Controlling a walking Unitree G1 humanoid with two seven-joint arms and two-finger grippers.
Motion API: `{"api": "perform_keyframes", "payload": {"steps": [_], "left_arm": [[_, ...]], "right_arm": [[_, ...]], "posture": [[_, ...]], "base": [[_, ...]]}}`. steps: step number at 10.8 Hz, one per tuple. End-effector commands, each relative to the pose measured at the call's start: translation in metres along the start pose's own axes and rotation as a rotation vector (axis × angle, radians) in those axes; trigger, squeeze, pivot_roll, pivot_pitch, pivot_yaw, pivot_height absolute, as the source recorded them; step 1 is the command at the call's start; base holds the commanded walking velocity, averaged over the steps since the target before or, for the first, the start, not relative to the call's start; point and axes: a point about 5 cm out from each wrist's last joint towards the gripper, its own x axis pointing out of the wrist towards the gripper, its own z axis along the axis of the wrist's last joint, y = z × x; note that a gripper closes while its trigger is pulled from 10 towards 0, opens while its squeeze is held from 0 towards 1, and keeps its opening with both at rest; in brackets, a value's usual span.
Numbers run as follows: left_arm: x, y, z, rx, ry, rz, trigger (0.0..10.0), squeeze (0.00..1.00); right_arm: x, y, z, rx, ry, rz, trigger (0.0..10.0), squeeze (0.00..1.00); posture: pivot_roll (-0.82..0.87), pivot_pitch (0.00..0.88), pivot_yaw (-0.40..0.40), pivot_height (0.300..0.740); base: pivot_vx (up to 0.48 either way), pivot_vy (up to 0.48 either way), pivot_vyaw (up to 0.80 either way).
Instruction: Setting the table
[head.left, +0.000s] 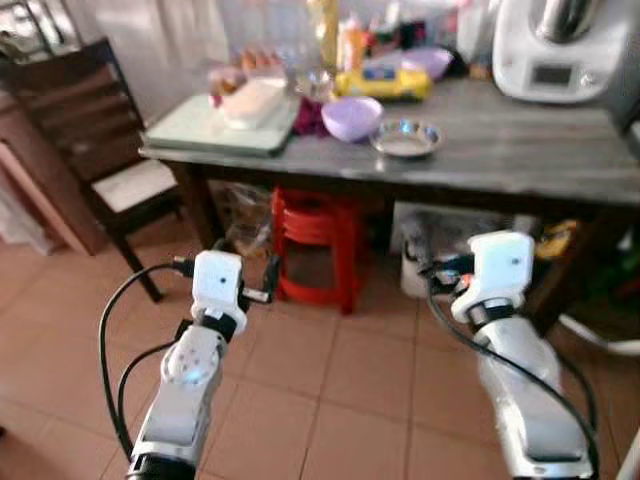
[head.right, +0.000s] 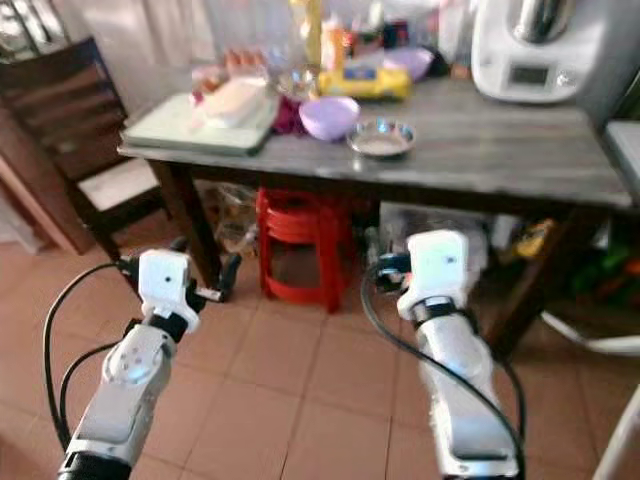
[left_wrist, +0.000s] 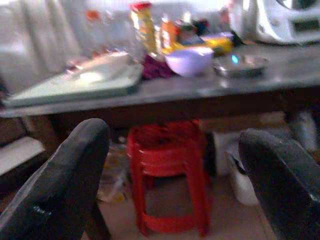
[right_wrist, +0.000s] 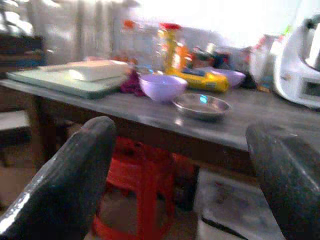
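Note:
A grey table (head.left: 520, 150) stands ahead of me. On it are a lilac bowl (head.left: 352, 117) and, just to its right, a shallow steel dish (head.left: 406, 138). At the table's left end a pale green tray (head.left: 190, 130) carries a white container (head.left: 252, 102). Both arms are raised in front of the table, the grippers higher than its top and short of its edge. My left gripper (left_wrist: 175, 135) is open with nothing between its fingers (left_wrist: 65, 185). My right gripper (right_wrist: 180, 130) is open too, its black fingers (right_wrist: 70, 180) wide apart and holding nothing.
Bottles, a yellow packet (head.left: 385, 83) and a second lilac bowl (head.left: 430, 62) crowd the table's back. A white kitchen appliance (head.left: 555, 45) sits at the right. Red stools (head.left: 318, 240) are stacked under the table. A dark wooden chair (head.left: 90, 130) stands on the left, on the tiled floor (head.left: 340, 400).

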Motion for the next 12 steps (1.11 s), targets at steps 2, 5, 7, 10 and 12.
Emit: {"api": "perform_keyframes", "payload": {"steps": [2, 5, 7, 10, 12], "left_arm": [[0.002, -0.004, 0.001, -0.047, 0.000, -0.016, 10.0, 0.00], [0.004, -0.008, 0.004, -0.033, -0.020, -0.065, 10.0, 0.00], [0.006, -0.014, 0.007, -0.048, -0.029, -0.105, 10.0, 0.00], [0.002, -0.010, 0.006, -0.036, -0.025, -0.128, 10.0, 0.00], [0.001, -0.009, 0.006, -0.035, -0.021, -0.132, 10.0, 0.00]], "right_arm": [[0.001, -0.001, 0.001, -0.002, 0.001, 0.003, 10.0, 0.00], [0.001, -0.003, 0.001, -0.007, 0.005, 0.007, 10.0, 0.00], [0.003, -0.002, 0.001, 0.006, -0.003, 0.000, 10.0, 0.00], [-0.002, -0.002, -0.002, 0.002, 0.009, -0.011, 10.0, 0.00], [-0.004, -0.004, -0.004, 0.002, 0.020, -0.017, 10.0, 0.00]], "posture": [[-0.08, 0.028, 0.069, 0.740], [-0.08, 0.031, 0.075, 0.740], [-0.08, 0.024, 0.084, 0.740], [-0.08, 0.036, 0.094, 0.740], [-0.08, 0.043, 0.095, 0.740]], "base": [[0.000, 0.000, -0.52], [0.000, 0.000, -0.80], [0.000, 0.000, -0.68], [0.000, -0.085, -0.15], [0.000, -0.272, 0.00]]}}
